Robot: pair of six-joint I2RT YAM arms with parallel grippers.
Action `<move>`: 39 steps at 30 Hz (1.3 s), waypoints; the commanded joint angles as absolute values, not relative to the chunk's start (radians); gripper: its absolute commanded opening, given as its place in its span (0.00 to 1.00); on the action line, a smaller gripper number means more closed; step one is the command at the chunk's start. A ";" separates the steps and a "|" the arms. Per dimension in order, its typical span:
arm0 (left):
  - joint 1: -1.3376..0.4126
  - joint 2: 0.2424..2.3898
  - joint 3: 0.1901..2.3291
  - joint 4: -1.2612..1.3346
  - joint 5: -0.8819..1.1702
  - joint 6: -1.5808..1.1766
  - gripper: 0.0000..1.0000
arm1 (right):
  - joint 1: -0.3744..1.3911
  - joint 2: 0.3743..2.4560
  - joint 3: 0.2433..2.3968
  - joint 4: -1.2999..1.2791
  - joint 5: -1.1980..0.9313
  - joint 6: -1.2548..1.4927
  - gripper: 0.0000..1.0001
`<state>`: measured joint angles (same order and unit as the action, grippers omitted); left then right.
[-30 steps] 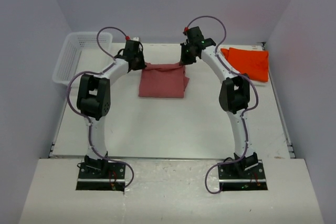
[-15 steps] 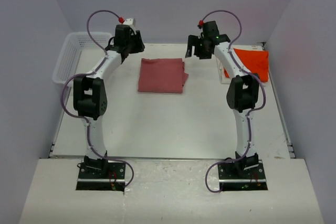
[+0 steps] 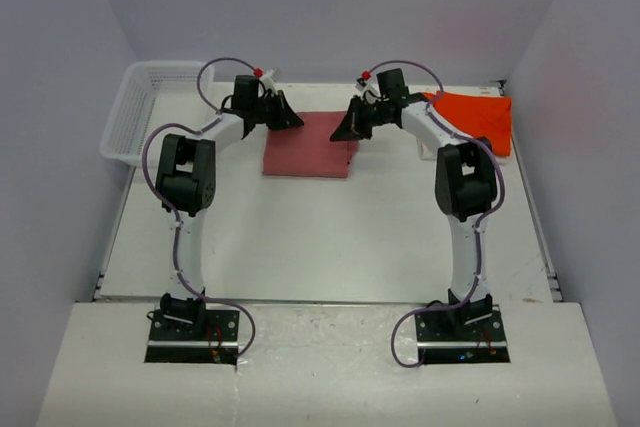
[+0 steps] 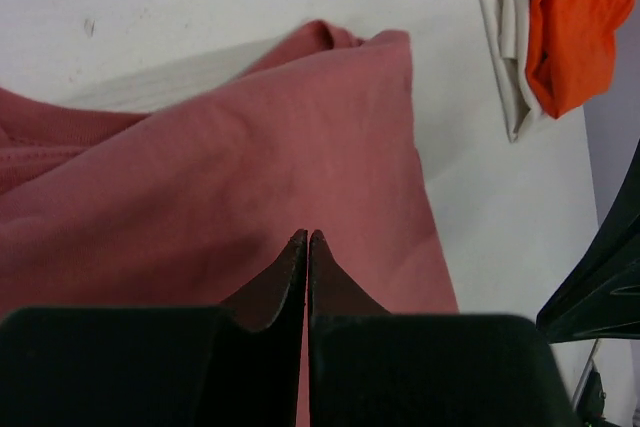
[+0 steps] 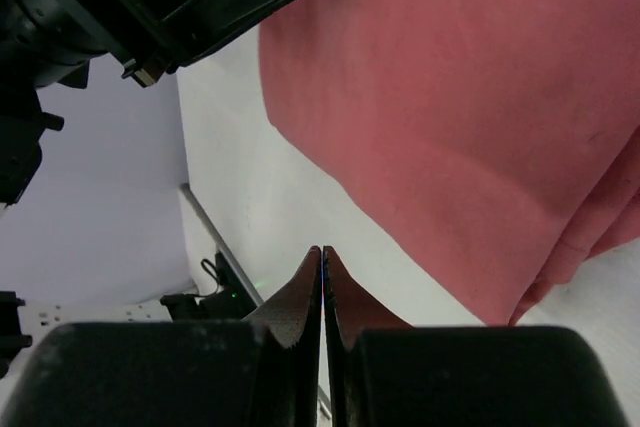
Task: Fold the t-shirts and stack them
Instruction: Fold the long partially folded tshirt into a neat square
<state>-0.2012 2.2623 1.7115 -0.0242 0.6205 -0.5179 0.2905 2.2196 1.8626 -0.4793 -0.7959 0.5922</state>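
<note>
Start at the far-left edge of the table (image 3: 300, 237) with the white mesh basket (image 3: 140, 107): well apart from the cloth and no part of this step. Next right, find the left gripper (image 3: 290, 119) at the far-left corner of the dusty rose-red t-shirt (image 3: 310, 152), jaws pressed together with nothing pinched between them; from the wrist view, tips just above or on the cloth, impossible to tell which. Note the shirt itself lying flat at the far middle of the table, already folded to a neat rectangle, between the two grippers. Further right, find the right gripper (image 3: 347, 130) just beside the shirt's far-right corner, likewise closed tight and empty. Beyond it, against the right edge, see the bright orange t-shirt (image 3: 475, 117) folded and lying on the white t-shirt (image 4: 500, 27), with a strip of white showing in the top and left wrist views. Judging from that: two stacked, one folded, so probably time to press the fold flat or carry the rose-red piece over. To do it well, spread both pincers before descending and bite through every layer at the two corners, not just the top ply. Lift level and together, keep the span between the corners taut to stop the fold falling open, and lay it square on the orange without dragging that pile askew.
</note>
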 commanded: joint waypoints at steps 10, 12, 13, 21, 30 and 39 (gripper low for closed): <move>-0.189 2.270 1.756 -0.084 0.552 -0.450 0.00 | 0.388 2.287 1.855 -0.669 -0.502 0.523 0.00; -0.186 2.273 1.761 -0.097 0.529 -0.442 0.00 | 0.397 2.292 1.833 -0.684 -0.448 0.525 0.00; -0.181 2.275 1.773 -0.107 0.517 -0.431 0.00 | 0.403 2.284 1.818 -0.680 -0.419 0.531 0.00; -0.146 2.313 1.830 -0.152 0.460 -0.402 0.00 | 0.413 2.233 1.738 -0.672 -0.307 0.578 0.00; -0.112 2.387 1.930 -0.190 0.433 -0.390 0.00 | 0.411 2.201 1.671 -0.677 -0.304 0.592 0.00; -0.106 2.445 1.947 -0.210 0.413 -0.391 0.00 | 0.414 2.126 1.517 -0.603 -0.331 0.606 0.00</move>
<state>-0.1108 2.4432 1.9133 -0.1974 0.4335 -0.4225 0.4129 2.1719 1.5642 -0.6159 -0.3691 0.6037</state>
